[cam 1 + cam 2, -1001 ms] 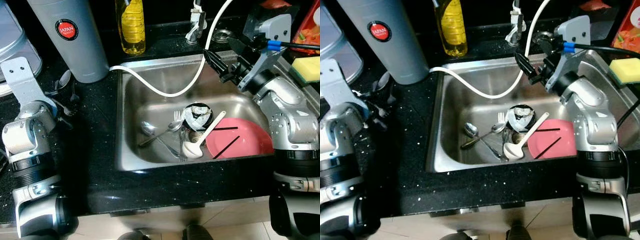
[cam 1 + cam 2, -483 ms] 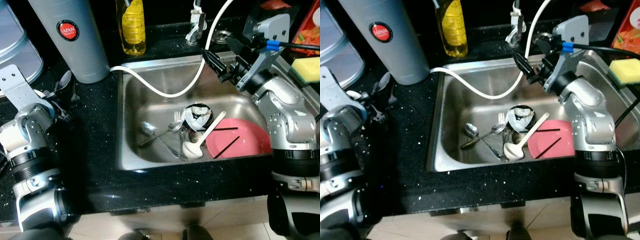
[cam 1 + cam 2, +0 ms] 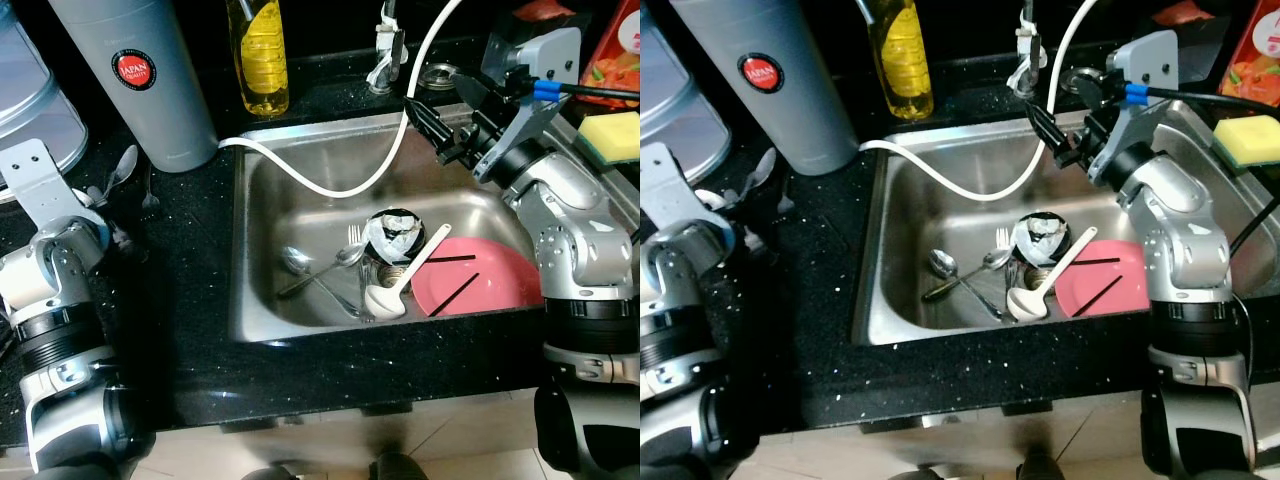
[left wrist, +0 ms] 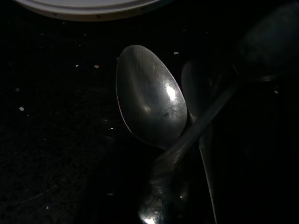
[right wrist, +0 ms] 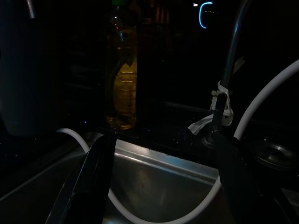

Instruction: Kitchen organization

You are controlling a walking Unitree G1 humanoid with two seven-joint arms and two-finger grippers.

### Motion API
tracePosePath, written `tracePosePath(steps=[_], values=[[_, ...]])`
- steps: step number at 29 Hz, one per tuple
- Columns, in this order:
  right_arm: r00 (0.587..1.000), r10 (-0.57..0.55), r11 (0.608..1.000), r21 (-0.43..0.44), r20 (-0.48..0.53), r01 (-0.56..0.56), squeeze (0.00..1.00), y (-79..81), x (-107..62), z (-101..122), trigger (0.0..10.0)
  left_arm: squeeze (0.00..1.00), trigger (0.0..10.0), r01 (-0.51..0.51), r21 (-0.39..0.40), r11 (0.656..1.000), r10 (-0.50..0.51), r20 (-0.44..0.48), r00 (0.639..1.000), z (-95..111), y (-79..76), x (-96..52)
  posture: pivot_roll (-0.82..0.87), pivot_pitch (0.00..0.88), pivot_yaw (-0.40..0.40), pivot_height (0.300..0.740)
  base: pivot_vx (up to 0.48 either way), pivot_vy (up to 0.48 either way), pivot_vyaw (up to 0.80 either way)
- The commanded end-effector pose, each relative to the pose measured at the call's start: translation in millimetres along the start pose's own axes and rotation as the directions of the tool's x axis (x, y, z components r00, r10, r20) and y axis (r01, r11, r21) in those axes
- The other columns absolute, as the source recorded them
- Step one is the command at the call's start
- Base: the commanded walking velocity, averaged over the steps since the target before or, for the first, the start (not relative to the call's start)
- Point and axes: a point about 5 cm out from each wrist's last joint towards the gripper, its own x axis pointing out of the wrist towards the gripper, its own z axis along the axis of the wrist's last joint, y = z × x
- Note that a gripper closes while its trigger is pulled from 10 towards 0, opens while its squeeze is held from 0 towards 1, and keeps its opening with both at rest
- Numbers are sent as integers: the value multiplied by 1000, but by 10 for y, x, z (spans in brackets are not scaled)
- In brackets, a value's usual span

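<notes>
Parted wide on the right gripper, both black fingers spread and grasping nothing, poised above the back right corner of the sink close to the white hose. Cannot tell for the left gripper, down over the counter near its left edge, right above a spoon with a second utensil crossed over it (fingers too dark in the wrist view to judge). Judged barely begun, or perhaps early on: several pieces of cutlery resting on the counter left of the sink, with the bulk of the dishes not yet sorted. Left inside the sink, toward its front right corner: a pink plate with two black chopsticks lying across it, a dark cup just beside the plate's left rim, a white ladle leaning across the cup's front, a fork and a metal spoon near the middle of the basin floor. Along the back edge of the counter: a tall grey flask, a yellow soap bottle and the tap. At the far right edge, a yellow sponge. Probably next: picking up cutlery from the counter with the left gripper.
</notes>
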Motion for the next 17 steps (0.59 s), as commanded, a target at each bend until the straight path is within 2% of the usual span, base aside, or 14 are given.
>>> tracePosePath(steps=[1,9,10,11,12,15,16,17], values=[[1000,12,1000,-7,12,-12,0,27,27,26,10000,0,0,-31,27,999,35,-170,985,-357,83,91,-54,105,100,740,0,0,0],[1000,6,1000,-6,23,-6,0,16,33,51,10000,0,0,-47,38,998,50,-96,994,-223,42,72,-56,107,100,740,0,0,0],[999,21,1000,11,43,-21,0,30,29,76,10000,0,0,-95,112,989,92,32,995,-81,38,37,-56,108,99,740,0,0,0],[999,21,1000,11,43,-21,0,30,29,76,10000,0,0,-95,112,989,92,32,995,-81,38,37,-56,108,99,740,0,0,0],[997,43,999,26,60,-44,0,50,21,96,10000,0,2353,-128,113,985,120,79,990,-19,39,10,-56,109,99,740,0,0,0],[996,58,998,35,71,-61,0,65,16,110,10000,0,2353,-149,107,983,138,105,985,19,40,-10,-55,109,99,740,0,0,0],[982,153,986,44,112,-159,0,173,-20,177,10000,0,10000,-170,78,982,157,151,976,91,24,-63,-55,110,98,740,0,0,0],[976,182,981,44,123,-188,0,207,-32,196,10000,0,10000,-185,89,979,168,176,970,119,23,-84,-55,110,97,740,0,0,0]])
